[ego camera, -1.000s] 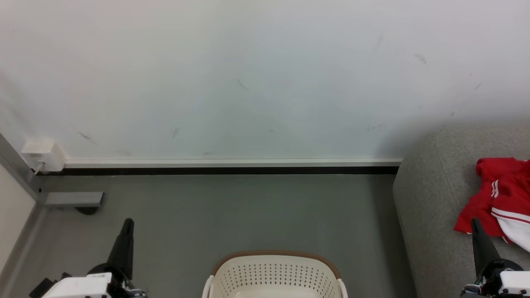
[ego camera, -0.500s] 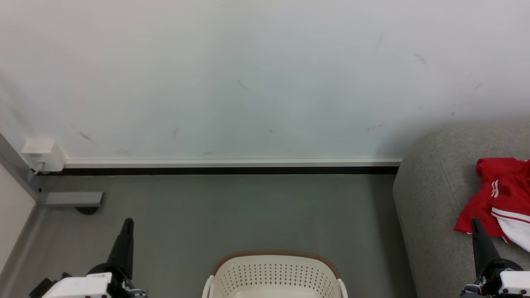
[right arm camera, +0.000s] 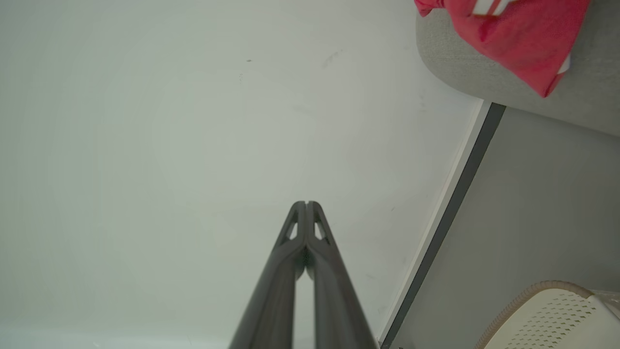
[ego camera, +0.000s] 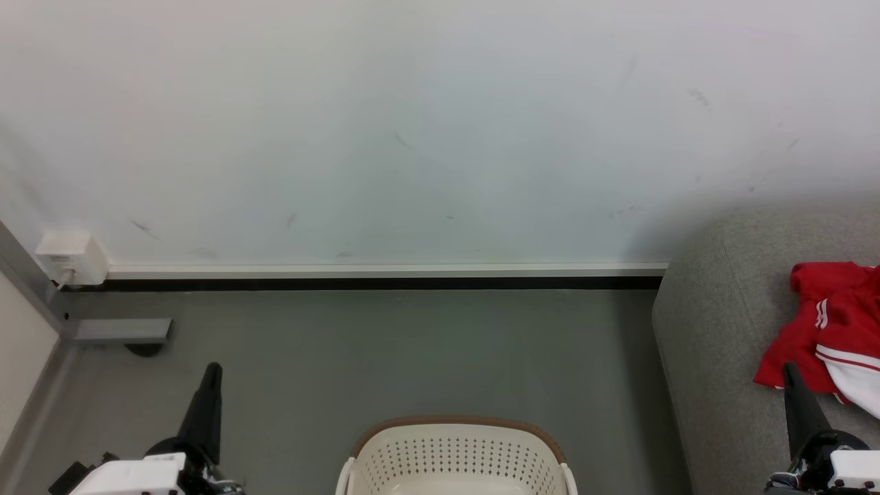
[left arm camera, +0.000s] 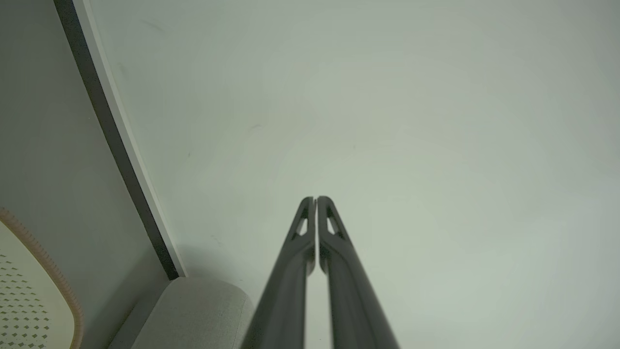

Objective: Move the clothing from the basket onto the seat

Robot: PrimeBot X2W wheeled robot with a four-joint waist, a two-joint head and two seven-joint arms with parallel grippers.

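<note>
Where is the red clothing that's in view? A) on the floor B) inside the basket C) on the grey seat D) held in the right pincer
C: the clothing lies on the seat, well off to the side of the basket, and the right pincer is shut with nothing in it.

Your left gripper [left arm camera: 315,199] and right gripper [right arm camera: 306,203] look alike: two long dark grey fingers [left arm camera: 286,300] tapering to slim tips, each with a narrow triangular slot [left arm camera: 302,227] just below the tip. Behind the fingers you see a black joint [ego camera: 172,448], then a white boxy housing [ego camera: 130,476].
</note>
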